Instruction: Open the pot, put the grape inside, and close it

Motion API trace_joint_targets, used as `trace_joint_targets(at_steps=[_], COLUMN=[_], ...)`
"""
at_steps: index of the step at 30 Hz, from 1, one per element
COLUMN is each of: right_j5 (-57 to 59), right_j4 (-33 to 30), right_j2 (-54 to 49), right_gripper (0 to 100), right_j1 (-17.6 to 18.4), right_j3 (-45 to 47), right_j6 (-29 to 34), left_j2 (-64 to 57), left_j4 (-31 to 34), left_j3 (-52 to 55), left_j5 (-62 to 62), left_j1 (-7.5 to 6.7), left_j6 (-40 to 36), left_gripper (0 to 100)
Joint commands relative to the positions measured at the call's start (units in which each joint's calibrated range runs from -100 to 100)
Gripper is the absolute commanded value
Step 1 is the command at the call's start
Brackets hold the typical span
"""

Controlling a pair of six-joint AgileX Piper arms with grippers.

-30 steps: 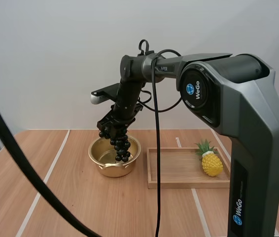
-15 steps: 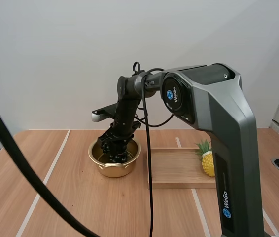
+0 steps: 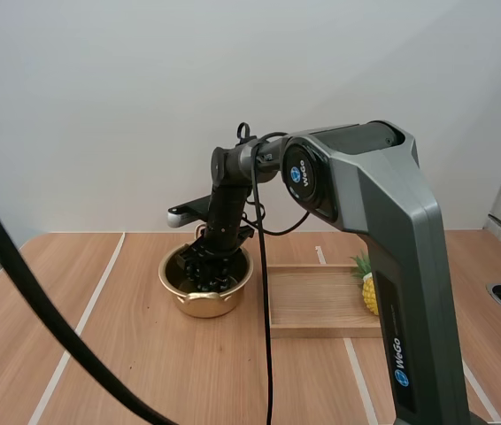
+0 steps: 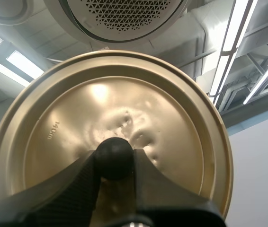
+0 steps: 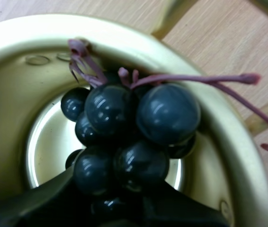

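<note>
A gold pot point(image 3: 199, 302) stands uncovered on the wooden table. My right gripper point(image 3: 209, 263) reaches down into it, shut on a bunch of dark grapes point(image 3: 206, 276). In the right wrist view the grapes point(image 5: 124, 127) hang inside the pot point(image 5: 11, 109) just above its shiny bottom, and my right gripper point(image 5: 112, 185) pinches the lower berries; purple stems lie over the rim. In the left wrist view my left gripper point(image 4: 114, 161) is shut on the black knob point(image 4: 113, 153) of the gold lid point(image 4: 77, 123), whose top faces the camera.
A shallow wooden tray point(image 3: 317, 304) lies just right of the pot, with a toy pineapple point(image 3: 369, 289) at its right end, partly behind my right arm. Bare wooden tabletop stretches left of and in front of the pot.
My right gripper has come down with the grapes from above the pot's rim to inside the pot. The arm's near links have swung left.
</note>
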Motion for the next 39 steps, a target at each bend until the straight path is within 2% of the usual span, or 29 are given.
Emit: trace_joint_targets(at_steps=[1,8,9,11,16,17,39], right_j5=[3.4,2.9,2.9,2.9,3.1,3.1,2.5], right_j4=[0.1,0.2,0.1,0.2,0.3,0.3,2.2], right_j2=[1.2,1.2,1.2,1.2,-0.7,-1.5,-17.2], right_gripper=[0,0,3,23,96,100,100], right_j1=[0.2,0.2,0.2,0.2,0.2,0.2,0.2], right_j3=[0.8,0.8,0.8,0.6,-0.1,-0.1,-2.1], right_j6=[0.1,3.8,4.0,4.9,4.3,3.7,2.7], left_j2=[-0.2,-0.2,-0.2,-0.2,-0.2,-0.2,-0.2], left_j4=[0.2,0.4,0.4,0.4,0.5,0.5,2.3], left_j3=[-0.3,-0.3,-0.3,-0.3,-0.3,-0.3,-0.3], left_j5=[0.1,0.0,0.0,0.2,2.9,3.6,4.2], left_j1=[0.09,0.09,0.09,0.09,0.09,0.09,0.09], left_j6=[-0.2,-0.2,-0.2,-0.2,-0.2,-0.2,-0.2], left_gripper=[0,0,0,0,0,0,0])
